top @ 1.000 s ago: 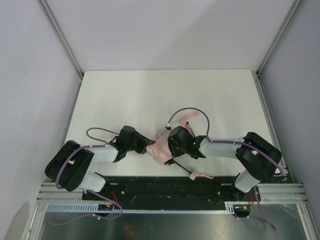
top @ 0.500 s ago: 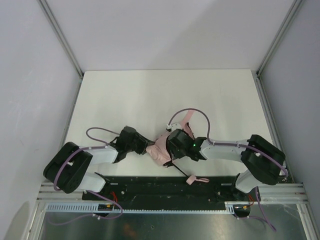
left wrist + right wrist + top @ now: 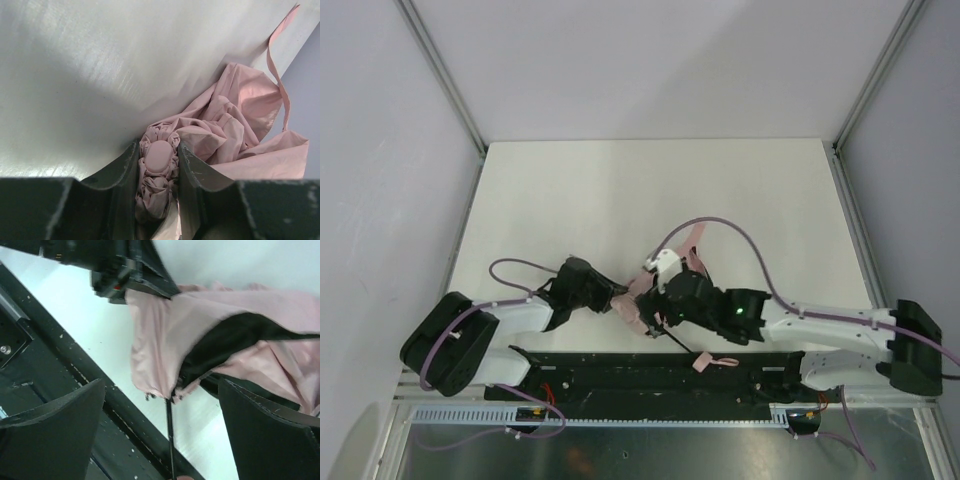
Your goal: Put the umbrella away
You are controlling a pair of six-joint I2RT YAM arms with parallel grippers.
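The pale pink umbrella [image 3: 641, 312] lies crumpled on the white table [image 3: 620, 190] between my two arms. Its thin black shaft [image 3: 678, 343] runs toward the near edge and ends at the small pink handle [image 3: 705, 362]. A pink strap [image 3: 692, 240] trails away behind it. My left gripper [image 3: 617, 297] is shut on the umbrella's bunched top end [image 3: 159, 159], its fingers [image 3: 129, 159] pressing the fabric around the cap. My right gripper [image 3: 161, 385] stands wide open above the fabric [image 3: 160, 330] and the shaft [image 3: 170, 440], holding nothing.
A black base rail [image 3: 620, 372] runs along the near edge under the shaft and handle. The right arm's purple cable [image 3: 740, 225] arcs over the table. Grey walls close in the left, right and back sides.
My right gripper has opened and let go of the umbrella. The right arm has risen, its elbow swinging right. The left gripper has kept its hold.
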